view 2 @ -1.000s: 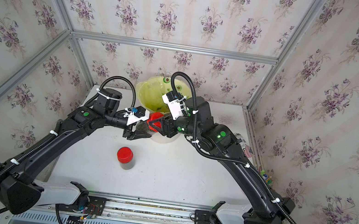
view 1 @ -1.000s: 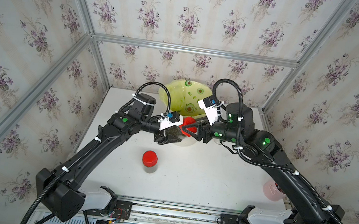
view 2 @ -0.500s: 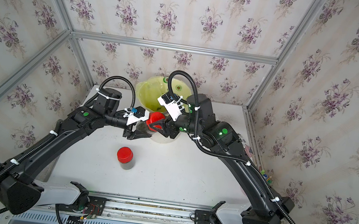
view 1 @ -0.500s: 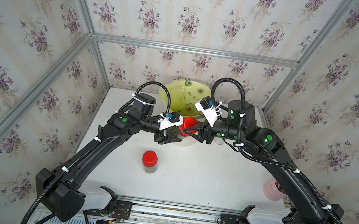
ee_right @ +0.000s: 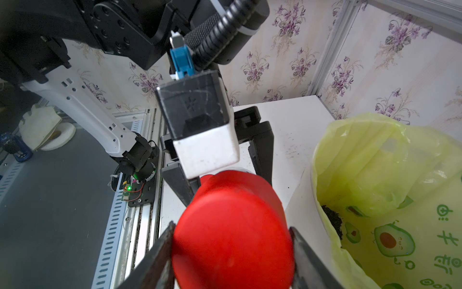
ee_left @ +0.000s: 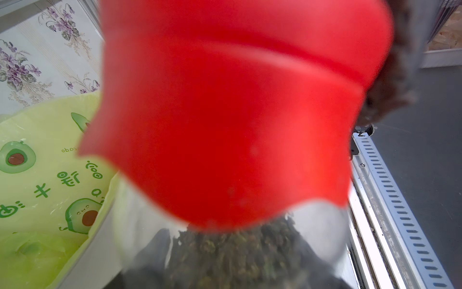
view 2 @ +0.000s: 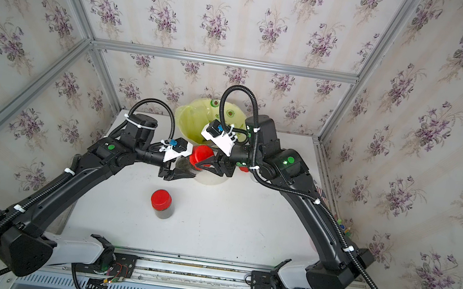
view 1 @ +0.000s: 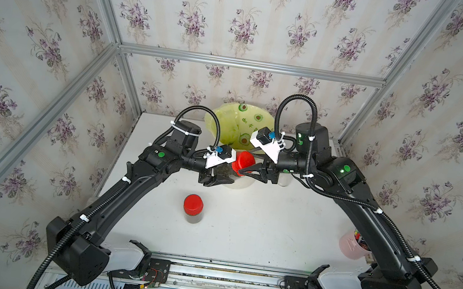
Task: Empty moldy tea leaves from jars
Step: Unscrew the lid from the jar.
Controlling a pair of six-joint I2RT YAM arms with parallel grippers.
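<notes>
Gripping the clear body of the held jar (view 1: pixel 224 171), the left gripper (view 1: pixel 217 179) is closed widely spread on the glass. The right gripper (ee_right: pixel 232 252) clasps the red lid (ee_right: pixel 232 225) from the opposite side, with one finger pressed against each flank. Whether the lid is seated on its thread cannot be told. The jar is tilted and held clear of the table (view 1: pixel 258 224), between the two wrists. Tea leaves (ee_left: pixel 237 250) show as a dark mass behind its wall in the left wrist view.

Just behind the jar stands the white bin (view 1: pixel 237 183) with its yellow-green liner (view 1: pixel 236 121). Dark crumbs (ee_right: pixel 330 217) lie inside the liner near its rim.

Nearer the robot's base, a standing jar (view 1: pixel 192 208) sits upright and capped on the table, well apart from both grippers. A third jar (view 1: pixel 283 181) is mostly hidden behind the right arm. A pink cup (view 1: pixel 350 247) stands at the table's right edge.
</notes>
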